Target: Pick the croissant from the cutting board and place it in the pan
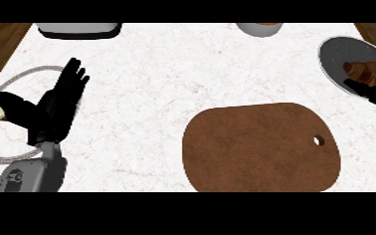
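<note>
The croissant (pixel 358 69) shows as a small brown, ridged lump with lighter tan streaks, and it lies inside the pan (pixel 336 54) at the counter's right edge, toward the far corner. Only part of it is visible, since the view cuts it off on the right. The pan is a grey, round vessel with a paler rim and a speckled floor, and the croissant sits against its right half. The right hand (pixel 362 88) appears as a few black fingers at the pan's near rim, just beside the croissant; whether they are curled or straight cannot be told, nor whether they touch the croissant. The board (pixel 260 148) is a dark brown rounded slab with a small hole near its right side, lying on the white marbled counter (pixel 183 69) close to the near edge, and nothing rests on it. At the left edge the left hand (pixel 62 102) stands open, its fingers straight and pointing toward the far side, its grey forearm coming in from the near left corner. Behind that hand a round plate (pixel 29 73) with a pale rim lies at the left edge, partly hidden. At the far edge a grey box (pixel 78 29) with a dark base sits near the left corner, and a grey bowl (pixel 260 28) sits right of centre, a sliver of its orange-brown contents in view.
</note>
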